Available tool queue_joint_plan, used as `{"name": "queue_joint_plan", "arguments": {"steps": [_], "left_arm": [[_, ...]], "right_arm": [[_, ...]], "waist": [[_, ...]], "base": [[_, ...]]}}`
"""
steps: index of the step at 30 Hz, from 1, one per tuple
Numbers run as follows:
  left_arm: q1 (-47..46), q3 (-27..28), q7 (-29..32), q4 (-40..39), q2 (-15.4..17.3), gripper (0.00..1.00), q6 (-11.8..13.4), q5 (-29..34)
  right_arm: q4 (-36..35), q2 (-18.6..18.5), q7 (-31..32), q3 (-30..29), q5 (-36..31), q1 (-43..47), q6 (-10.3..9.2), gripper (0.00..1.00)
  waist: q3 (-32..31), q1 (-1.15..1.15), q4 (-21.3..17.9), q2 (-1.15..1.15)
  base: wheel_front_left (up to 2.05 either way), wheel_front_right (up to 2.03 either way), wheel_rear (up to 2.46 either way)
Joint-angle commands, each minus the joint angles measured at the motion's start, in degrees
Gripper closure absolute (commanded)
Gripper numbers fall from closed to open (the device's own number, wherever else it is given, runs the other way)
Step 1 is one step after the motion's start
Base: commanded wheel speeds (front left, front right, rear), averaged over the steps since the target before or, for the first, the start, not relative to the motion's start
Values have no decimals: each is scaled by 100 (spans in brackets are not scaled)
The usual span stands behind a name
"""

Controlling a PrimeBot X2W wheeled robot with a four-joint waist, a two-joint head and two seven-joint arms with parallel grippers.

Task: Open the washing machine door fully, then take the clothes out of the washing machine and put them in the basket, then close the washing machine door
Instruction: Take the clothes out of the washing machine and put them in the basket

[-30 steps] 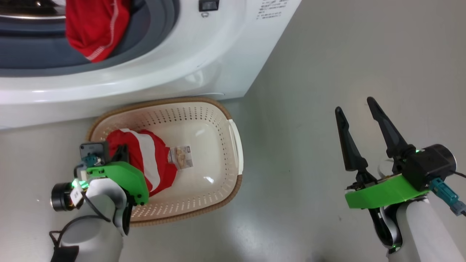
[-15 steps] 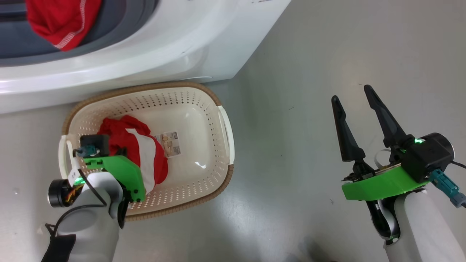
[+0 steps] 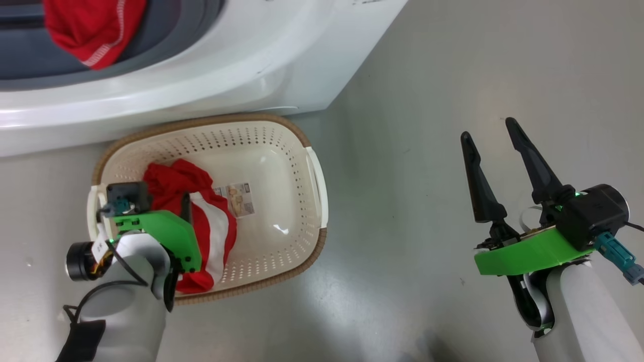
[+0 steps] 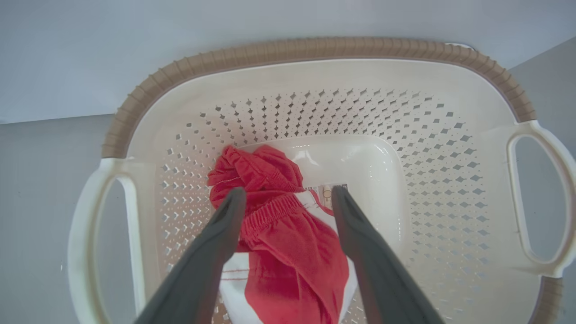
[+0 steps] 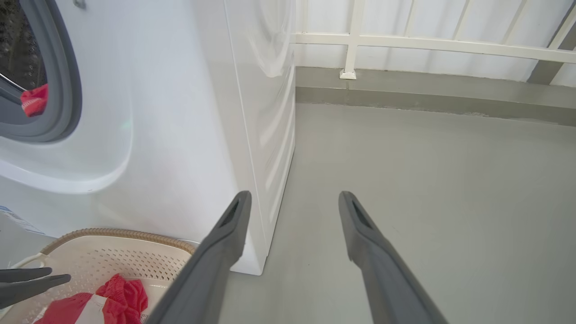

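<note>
The red-and-white garment (image 4: 292, 256) lies bunched in the basket (image 4: 405, 117), right beneath the left gripper (image 4: 287, 191), whose fingers stand apart on either side of it (not pinched on the cloth). Ahead of that claw, past the basket, stands the washing machine (image 3: 226, 65), with another red piece (image 3: 90, 30) hanging in its mouth. The right gripper (image 3: 488, 128) hovers spread wide over the grey floor (image 3: 427, 75), well off to the side.

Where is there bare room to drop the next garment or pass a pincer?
In the basket, the right half is bare, from the paper label to the right handle. The grey floor between basket and right pincer is open too. Crowded: the left half, where the red-and-white garment lies beneath the open left pincer.
</note>
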Motion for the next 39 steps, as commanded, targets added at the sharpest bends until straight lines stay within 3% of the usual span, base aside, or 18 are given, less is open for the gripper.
{"name": "queue_joint_plan", "arguments": {"steps": [1,9,33,39], "left_arm": [[28,91,-105,-31,123,0,24,-41],[238,69,-476,-617,30,0,57,10],[2543,888,-484,-4656,48,0,610,816],[3142,1086,-484,-5523,-1,0,567,955]], "right_arm": [[-99,-19,-37,81,28,-16,25,0],[-11,-19,-37,5,-100,62,25,0],[253,-19,-37,-240,-271,548,25,0],[328,-19,-37,-359,-327,729,25,0]], "waist": [[-77,0,63,0],[-559,0,319,0],[-2231,0,653,0],[-2645,0,637,0]], "base": [[0,0,0],[0,0,0],[0,0,0],[0,0,0]]}}
